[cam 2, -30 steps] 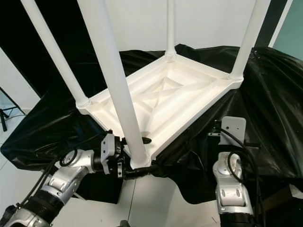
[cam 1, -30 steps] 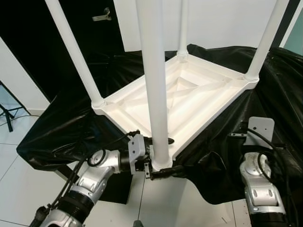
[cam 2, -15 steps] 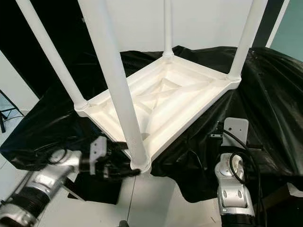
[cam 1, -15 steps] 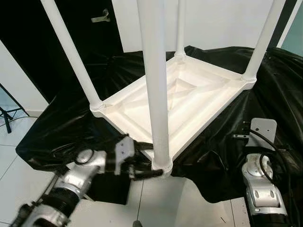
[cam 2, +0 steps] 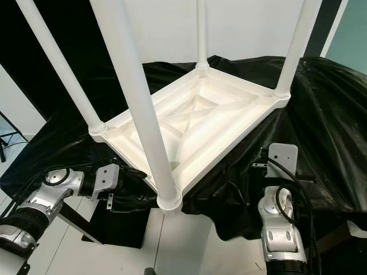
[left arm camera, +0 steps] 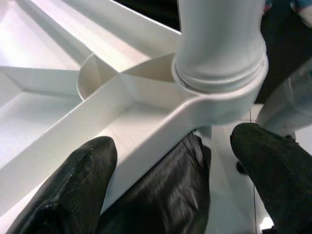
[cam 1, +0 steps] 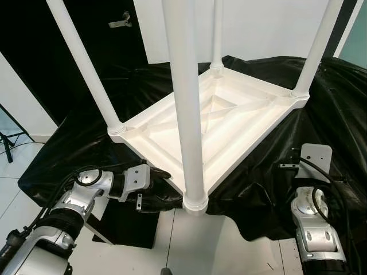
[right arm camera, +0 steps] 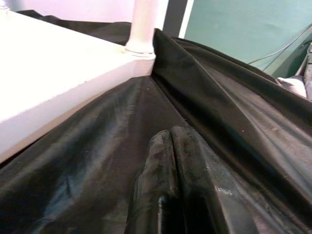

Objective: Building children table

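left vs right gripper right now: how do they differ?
The left gripper is open, its fingers spread beside the white table frame near the nearest leg; the right gripper is shut, holding nothing. The left reaches in at the frame's near corner; the right rests on the black cloth, apart from the frame. Both have black fingers.

Looks like a staged room set up for testing or recording rather than a lived-in home. Black plastic sheeting draped over the work surface, pale tiled floor, plain white wall, black door with a metal lever handle, and the foot of a black stand at one edge.
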Available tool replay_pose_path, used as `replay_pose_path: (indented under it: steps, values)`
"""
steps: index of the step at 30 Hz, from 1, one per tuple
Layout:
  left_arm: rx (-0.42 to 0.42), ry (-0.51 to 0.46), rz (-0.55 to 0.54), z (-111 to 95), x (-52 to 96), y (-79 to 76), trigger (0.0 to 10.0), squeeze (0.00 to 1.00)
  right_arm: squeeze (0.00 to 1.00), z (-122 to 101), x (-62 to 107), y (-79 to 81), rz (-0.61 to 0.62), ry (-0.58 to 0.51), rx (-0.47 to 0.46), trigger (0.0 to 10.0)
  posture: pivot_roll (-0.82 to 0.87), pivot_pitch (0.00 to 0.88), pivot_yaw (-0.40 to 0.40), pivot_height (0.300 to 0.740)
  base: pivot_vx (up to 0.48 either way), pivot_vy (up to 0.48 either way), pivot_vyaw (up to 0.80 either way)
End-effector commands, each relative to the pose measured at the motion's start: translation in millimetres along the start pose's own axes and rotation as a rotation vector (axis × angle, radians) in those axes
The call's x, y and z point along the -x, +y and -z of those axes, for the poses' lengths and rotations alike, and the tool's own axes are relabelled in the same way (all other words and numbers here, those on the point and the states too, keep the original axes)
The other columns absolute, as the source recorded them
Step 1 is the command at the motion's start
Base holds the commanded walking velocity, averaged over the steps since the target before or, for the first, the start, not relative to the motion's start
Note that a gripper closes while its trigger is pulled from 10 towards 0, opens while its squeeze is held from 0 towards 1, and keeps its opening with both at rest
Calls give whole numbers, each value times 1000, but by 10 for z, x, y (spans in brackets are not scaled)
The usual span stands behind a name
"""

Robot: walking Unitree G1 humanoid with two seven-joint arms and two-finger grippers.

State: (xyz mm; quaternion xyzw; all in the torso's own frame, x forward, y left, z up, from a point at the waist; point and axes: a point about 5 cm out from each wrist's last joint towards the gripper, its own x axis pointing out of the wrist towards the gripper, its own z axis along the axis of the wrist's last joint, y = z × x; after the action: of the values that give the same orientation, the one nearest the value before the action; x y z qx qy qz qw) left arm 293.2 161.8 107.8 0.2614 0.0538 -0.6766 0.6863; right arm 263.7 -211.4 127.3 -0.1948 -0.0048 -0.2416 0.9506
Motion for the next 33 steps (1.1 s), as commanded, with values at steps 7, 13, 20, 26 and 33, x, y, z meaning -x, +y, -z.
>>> replay_pose_path:
  steps: [7,13,20,26,33]
  values:
    - [-42,101,3,104,-153,-5,10000,0,0,-12,9,15,0,7,-14,10000,-79,0,83,740,0,0,0]
    - [-25,139,8,159,-279,-34,627,0,0,-29,8,19,2,4,-20,10000,-84,0,82,740,0,0,0]
    - [30,40,-35,99,-488,-47,0,0,0,-51,15,21,1,1,-25,10000,-89,0,81,740,0,0,0]
    - [97,-32,-91,25,-641,-12,0,0,0,-77,2,7,6,-6,-31,10000,-93,0,83,740,0,0,0]
    - [121,-10,-164,21,-838,-14,0,0,0,-135,11,-6,13,-16,-48,10000,-102,0,91,740,0,0,0]
